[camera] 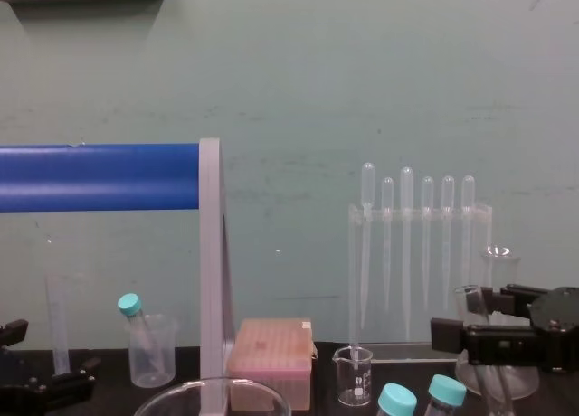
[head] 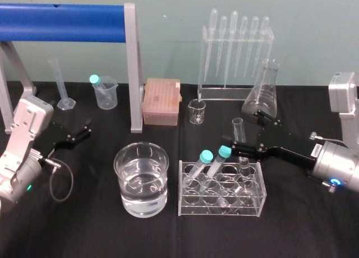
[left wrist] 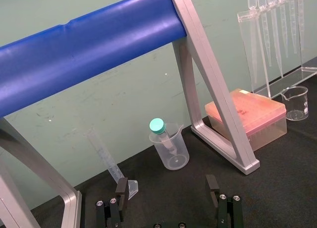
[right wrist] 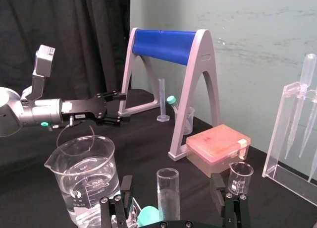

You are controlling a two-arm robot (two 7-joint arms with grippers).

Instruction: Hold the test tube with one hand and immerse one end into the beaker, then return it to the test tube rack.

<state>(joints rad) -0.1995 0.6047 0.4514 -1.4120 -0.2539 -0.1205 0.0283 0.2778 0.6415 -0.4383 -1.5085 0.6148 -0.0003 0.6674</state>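
Nearest, the beaker (head: 141, 179), part-filled with clear liquid, sits just left of the rack (head: 247, 208). Two teal-capped tubes (head: 202, 165) lean in the rack between the beaker and the test tube (head: 238, 132). That tube stands upright in the back row, between the right gripper's (head: 248, 133) jaws, which are apart. The left gripper (head: 88, 129) hangs at the bench's left, jaws apart. Behind stand a small beaker (head: 197, 111), a pink box (head: 161, 102) and a flask (head: 263, 95).

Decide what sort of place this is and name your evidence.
Most likely a robot's laboratory bench: a test tube rack, a stand of pipettes and a part-filled beaker on black cloth, with the right gripper open around a test tube and the left gripper parked far left.
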